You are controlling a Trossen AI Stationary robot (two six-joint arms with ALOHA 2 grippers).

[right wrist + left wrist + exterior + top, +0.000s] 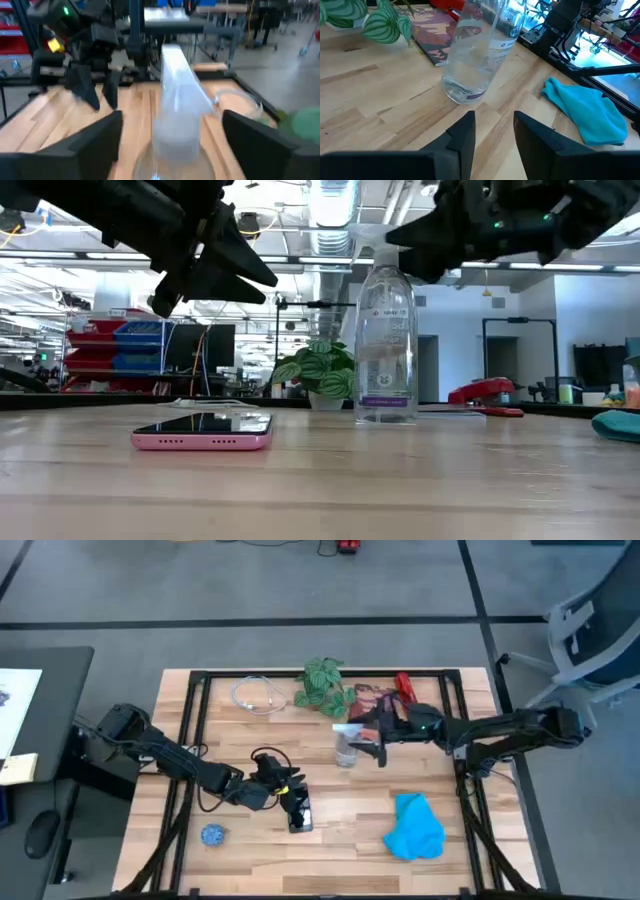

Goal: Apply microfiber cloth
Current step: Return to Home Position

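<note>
Wood planks of the table [400,490] fill the foreground. Nearest its front edge lie a small blue patterned ball [212,834] on the left and the microfiber cloth [415,827] toward the right. The cloth is bunched in a sky-blue heap, lying free and well apart from both grippers. Between them, slightly farther in, the pink cellphone [203,432] lies flat with its dark screen up. The left gripper [493,117] hangs in the air just beside the phone, its fingers a narrow gap apart with nothing between them. Farther back, at mid-table, the transparent spray bottle [386,350] stands upright. Its label shows a small red mark near the top and a purple band at the bottom, with print too fine to read. The right gripper [172,117] hangs at the bottle's spray head, fingers spread wide with clear space on either side of it. Toward the far edge are a white cable [255,695], a potted plant [322,372] with striped leaves, a reddish book [447,37] and a red stapler [487,394].
</note>
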